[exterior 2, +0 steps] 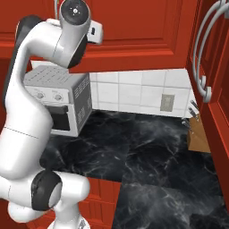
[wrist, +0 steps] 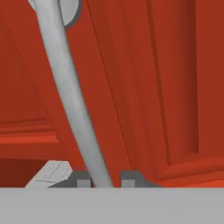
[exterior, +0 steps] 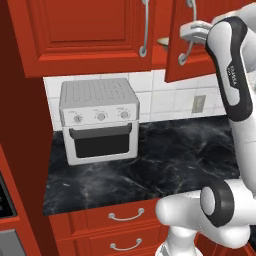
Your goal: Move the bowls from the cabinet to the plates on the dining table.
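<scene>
Claw (wrist: 103, 179): clamped on the long curved silver handle (wrist: 70, 94) of the red panelled cabinet door (exterior: 187, 45), handle's long axis running straight away between the fingertips.

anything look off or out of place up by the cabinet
Only one thing: the right cabinet door stands partly swung out while the door beside it is shut. The pincer is closed on its silver handle, so that looks deliberate. The toaster oven sits square; nothing spilled.
</scene>
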